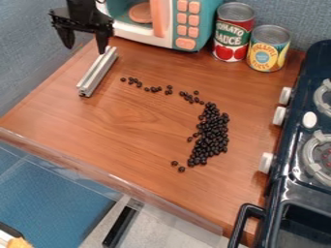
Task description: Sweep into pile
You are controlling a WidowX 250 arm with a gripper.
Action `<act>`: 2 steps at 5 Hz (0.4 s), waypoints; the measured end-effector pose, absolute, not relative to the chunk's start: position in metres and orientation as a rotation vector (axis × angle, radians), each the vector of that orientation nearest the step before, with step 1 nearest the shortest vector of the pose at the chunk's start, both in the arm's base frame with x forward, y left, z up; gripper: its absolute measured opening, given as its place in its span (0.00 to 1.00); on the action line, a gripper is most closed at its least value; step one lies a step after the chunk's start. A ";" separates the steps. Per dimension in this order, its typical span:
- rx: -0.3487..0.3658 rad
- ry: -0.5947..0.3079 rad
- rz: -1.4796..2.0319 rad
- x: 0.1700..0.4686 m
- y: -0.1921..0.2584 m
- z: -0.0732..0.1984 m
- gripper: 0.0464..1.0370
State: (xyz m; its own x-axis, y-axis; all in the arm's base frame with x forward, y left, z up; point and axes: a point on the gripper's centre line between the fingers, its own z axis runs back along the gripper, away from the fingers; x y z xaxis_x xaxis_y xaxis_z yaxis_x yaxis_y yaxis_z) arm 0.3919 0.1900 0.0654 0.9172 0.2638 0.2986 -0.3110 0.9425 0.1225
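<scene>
At the upper left hangs the black gripper (pixel 85 42), open, with its two fingers apart. Its right fingertip is at the upper end of a silver metal bar (pixel 98 71); whether they touch, I cannot tell. The bar lies slanted on the wooden table. Small black beans (pixel 211 135) form a long, dense heap right of the table's middle. A loose, broken line of more beans (pixel 154 89) runs from the heap's top toward the bar. A couple of stray beans (pixel 178 166) lie below the heap at its left.
A toy microwave (pixel 169 22) stands at the back, with a tomato sauce can (pixel 233 32) and a yellow can (pixel 267 48) to its right. The toy stove (pixel 304 145) borders the right side. A clear raised edge (pixel 110 181) runs along the table's front.
</scene>
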 end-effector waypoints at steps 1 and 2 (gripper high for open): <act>0.140 -0.255 0.274 0.391 0.188 0.064 0.96; 0.120 -0.238 0.282 0.391 0.186 0.064 0.96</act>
State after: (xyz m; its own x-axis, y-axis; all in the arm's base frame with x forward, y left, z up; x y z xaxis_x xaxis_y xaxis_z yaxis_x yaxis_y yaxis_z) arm 0.3905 0.1858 0.0638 0.9328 0.2606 0.2489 -0.2889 0.9536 0.0842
